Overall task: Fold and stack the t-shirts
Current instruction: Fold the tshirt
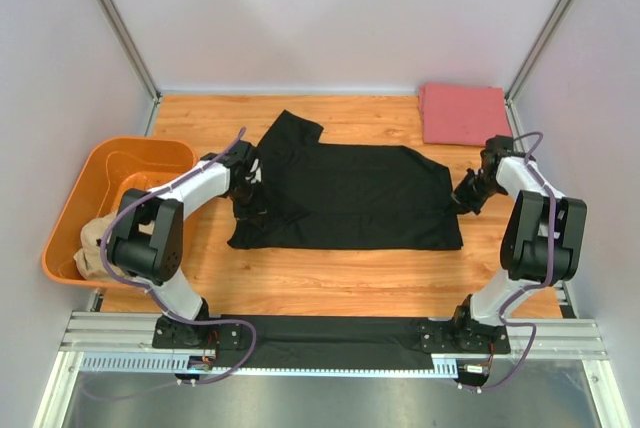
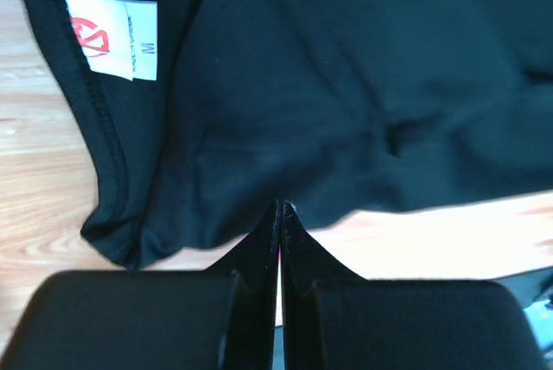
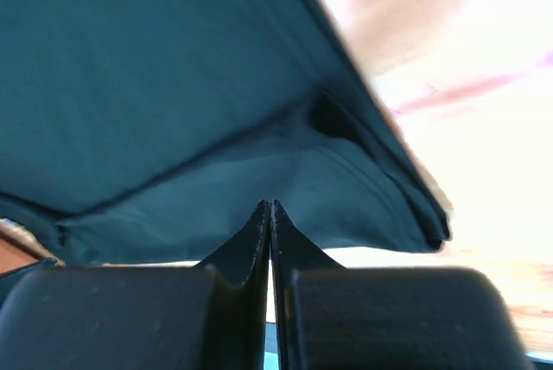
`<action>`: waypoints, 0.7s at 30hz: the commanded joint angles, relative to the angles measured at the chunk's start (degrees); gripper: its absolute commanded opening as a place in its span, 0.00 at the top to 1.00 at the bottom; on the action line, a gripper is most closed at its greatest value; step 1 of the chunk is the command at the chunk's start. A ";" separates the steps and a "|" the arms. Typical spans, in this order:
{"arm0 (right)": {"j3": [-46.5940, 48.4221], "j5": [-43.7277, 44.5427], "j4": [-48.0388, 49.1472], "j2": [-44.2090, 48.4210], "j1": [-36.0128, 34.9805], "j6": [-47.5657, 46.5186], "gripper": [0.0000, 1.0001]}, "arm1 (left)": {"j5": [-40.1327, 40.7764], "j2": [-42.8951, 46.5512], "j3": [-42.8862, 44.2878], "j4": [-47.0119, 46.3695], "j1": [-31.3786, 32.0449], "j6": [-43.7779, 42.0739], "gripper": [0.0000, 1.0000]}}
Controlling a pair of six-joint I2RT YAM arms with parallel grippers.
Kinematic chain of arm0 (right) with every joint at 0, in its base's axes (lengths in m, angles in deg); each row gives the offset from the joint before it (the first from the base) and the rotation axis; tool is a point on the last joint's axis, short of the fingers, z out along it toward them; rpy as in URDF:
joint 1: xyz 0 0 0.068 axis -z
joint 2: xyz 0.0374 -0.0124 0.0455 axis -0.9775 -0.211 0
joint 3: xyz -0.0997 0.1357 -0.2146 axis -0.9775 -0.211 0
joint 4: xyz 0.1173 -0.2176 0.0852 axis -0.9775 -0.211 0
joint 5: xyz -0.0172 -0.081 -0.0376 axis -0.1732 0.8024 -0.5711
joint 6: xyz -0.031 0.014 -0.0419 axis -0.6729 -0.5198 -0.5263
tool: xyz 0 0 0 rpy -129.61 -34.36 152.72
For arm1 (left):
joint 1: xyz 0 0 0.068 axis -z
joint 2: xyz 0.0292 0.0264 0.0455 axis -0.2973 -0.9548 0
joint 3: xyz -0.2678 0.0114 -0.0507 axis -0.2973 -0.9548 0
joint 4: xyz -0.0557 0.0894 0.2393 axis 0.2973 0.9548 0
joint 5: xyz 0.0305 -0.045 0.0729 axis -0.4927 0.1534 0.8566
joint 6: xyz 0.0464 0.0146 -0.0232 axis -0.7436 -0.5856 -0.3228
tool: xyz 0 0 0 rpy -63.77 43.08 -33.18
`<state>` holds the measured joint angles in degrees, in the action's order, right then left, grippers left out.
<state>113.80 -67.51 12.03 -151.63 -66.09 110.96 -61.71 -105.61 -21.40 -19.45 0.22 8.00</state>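
Black t-shirt (image 1: 350, 198) lies just beside left gripper (image 2: 280, 207) (closed).

We see a wooden table (image 1: 340, 273) with a light brown top. A black t-shirt (image 1: 350, 198) lies spread out in the middle of it, with one short sleeve poking toward the far side. A pinkish-red t-shirt (image 1: 465, 113) lies folded in the far right corner, well apart from the black one, and an orange tub (image 1: 150, 148) sits at the left edge, but we cannot tell if it stands on the table or just beside it.
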 commanded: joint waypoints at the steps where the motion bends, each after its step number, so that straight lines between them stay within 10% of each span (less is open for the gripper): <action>1: -4.46 2.70 0.07 2.48 0.93 0.07 0.99 | 0.32 -1.43 -2.61 -2.50 -0.12 0.79 1.00; 16: -11.08 9.22 -2.11 7.57 7.61 -4.15 0.98 | 6.74 1.44 -6.67 1.62 0.06 1.15 1.00; 21: -6.68 2.39 -5.10 14.52 3.57 -5.82 0.71 | 1.95 12.08 -3.51 2.43 1.11 -0.53 0.65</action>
<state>102.99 -61.04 8.16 -141.90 -60.28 107.35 -57.10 -101.10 -27.60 -17.46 0.72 8.68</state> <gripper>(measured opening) 0.238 0.307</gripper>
